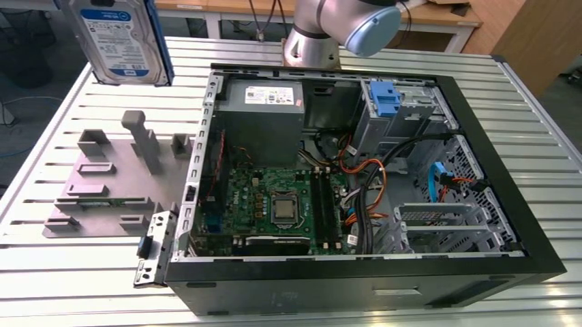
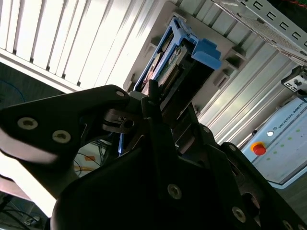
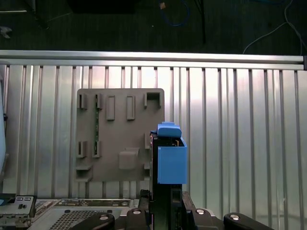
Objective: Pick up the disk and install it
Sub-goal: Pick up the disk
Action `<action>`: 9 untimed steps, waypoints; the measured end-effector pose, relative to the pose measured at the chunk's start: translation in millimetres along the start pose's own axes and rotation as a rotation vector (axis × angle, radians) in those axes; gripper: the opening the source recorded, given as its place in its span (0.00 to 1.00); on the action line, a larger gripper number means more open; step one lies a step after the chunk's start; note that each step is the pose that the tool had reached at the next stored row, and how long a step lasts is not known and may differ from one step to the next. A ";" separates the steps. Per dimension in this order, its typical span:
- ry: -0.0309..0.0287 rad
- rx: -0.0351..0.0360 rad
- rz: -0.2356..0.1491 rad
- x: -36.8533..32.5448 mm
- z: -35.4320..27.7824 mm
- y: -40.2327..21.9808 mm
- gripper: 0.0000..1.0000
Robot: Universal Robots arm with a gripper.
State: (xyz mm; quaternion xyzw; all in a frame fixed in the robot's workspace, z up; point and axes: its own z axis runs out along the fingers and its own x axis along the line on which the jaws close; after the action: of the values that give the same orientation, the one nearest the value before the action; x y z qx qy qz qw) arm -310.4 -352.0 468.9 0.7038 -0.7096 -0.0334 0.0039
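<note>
The hand (image 3: 165,201) is clamped on the disk (image 3: 169,158), its black fingers (image 2: 152,98) pressing on the drive's two flat faces, as both wrist views show. The drive stands out from the hand edge-on, with its blue plastic side rail (image 3: 171,165) facing the first wrist view and a blue tab at its far end (image 2: 206,51).

In the exterior view the disk (image 1: 118,37) hangs at the exterior view's upper left, held on edge above the desk (image 1: 54,272), its white-and-blue label turned to the camera and a blue rail running down its side. It is outside the open computer case (image 1: 364,170), near the case's far corner on the exterior view's left.

Below it on the slatted metal desk (image 3: 240,134) lies a grey fixture plate (image 1: 109,184) with raised posts and slots; in the first wrist view the disk is seen just past one edge of that plate (image 3: 120,134).

Inside the case are a green motherboard (image 1: 272,204), a grey power supply box (image 1: 264,109) and a bare blue bracket (image 1: 386,99) at the drive bay. The arm's grey base (image 1: 337,27) stands behind the case.
</note>
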 end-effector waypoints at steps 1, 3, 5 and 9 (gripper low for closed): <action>-0.0001 0.0000 0.000 0.0 -0.1 -1.5 0.35; -0.0001 0.0000 0.001 0.0 -0.1 -3.7 0.35; -0.0001 0.0001 0.001 0.0 -0.2 -3.9 0.35; -0.0001 0.0000 0.001 0.0 -0.4 -4.0 0.35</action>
State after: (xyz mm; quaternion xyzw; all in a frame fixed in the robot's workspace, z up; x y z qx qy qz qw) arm -306.4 -352.0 469.1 0.7035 -0.7099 -0.0334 0.0039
